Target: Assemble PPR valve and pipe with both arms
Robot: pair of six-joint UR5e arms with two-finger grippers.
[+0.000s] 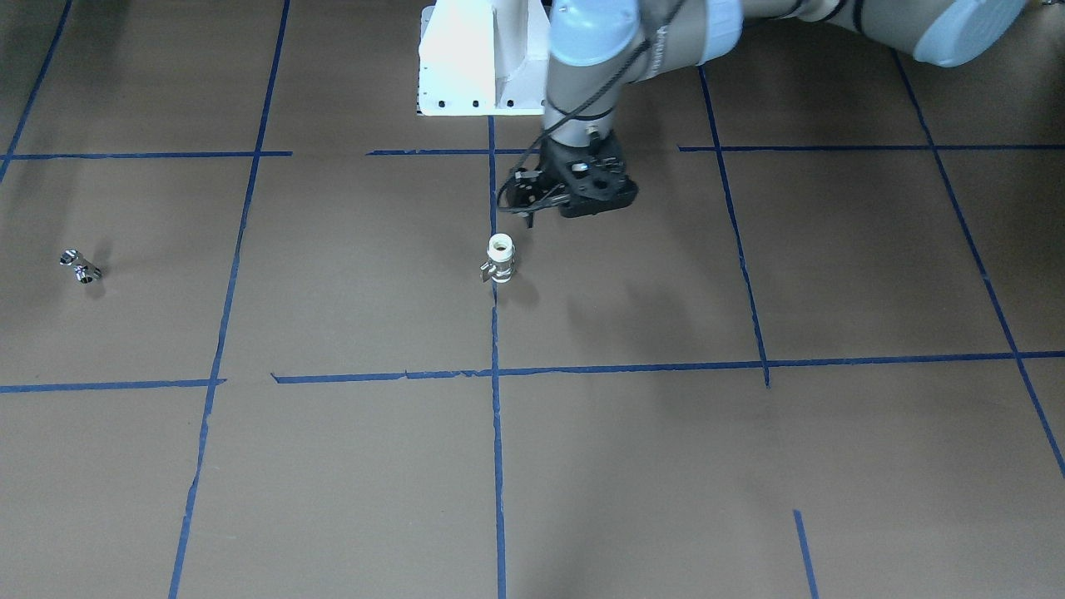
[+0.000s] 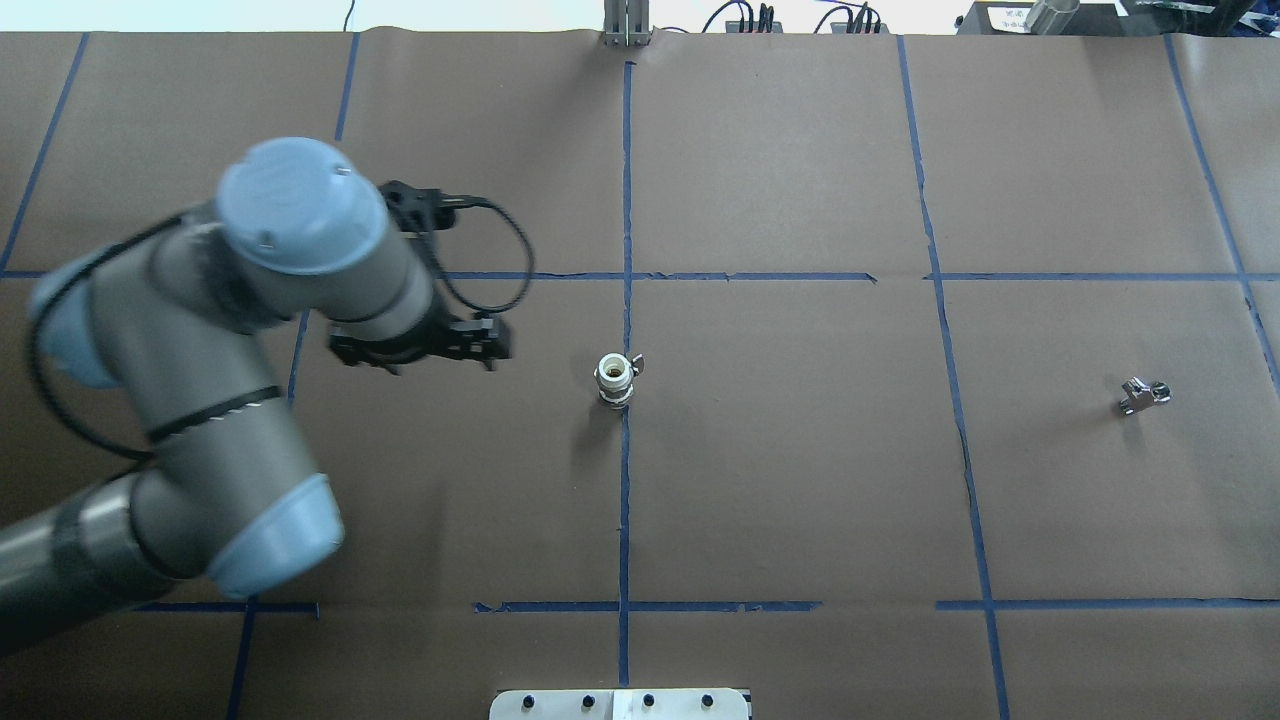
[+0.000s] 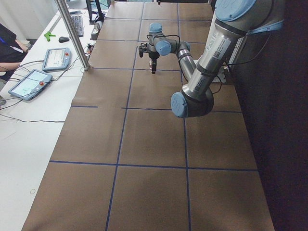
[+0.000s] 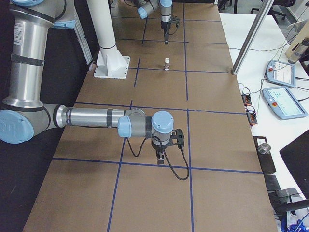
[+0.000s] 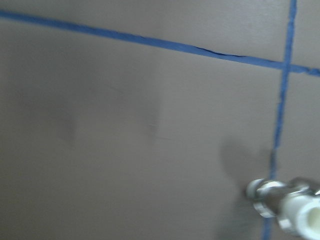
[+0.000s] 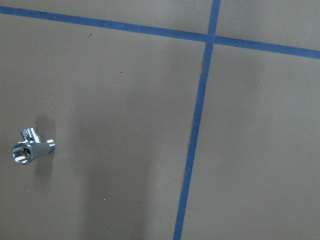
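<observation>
A short white pipe piece with a metal valve body [image 1: 501, 258] stands upright on the centre tape line; it also shows in the overhead view [image 2: 615, 380], the exterior right view [image 4: 167, 63] and at the lower right of the left wrist view [image 5: 295, 207]. A small chrome valve part [image 1: 80, 266] lies alone far to the robot's right [image 2: 1142, 394] and in the right wrist view [image 6: 31, 148]. My left gripper [image 1: 527, 215] hangs above the table just to the robot's left of the pipe [image 2: 495, 347]; it looks open and empty. My right gripper [image 4: 160, 157] shows only in the exterior right view; I cannot tell whether it is open or shut.
Brown paper with blue tape grid lines [image 2: 625, 500] covers the table. The white pedestal [image 1: 478, 58] stands at the robot's edge. Teach pendants [image 3: 53, 58] and cables lie on the white bench beside the table.
</observation>
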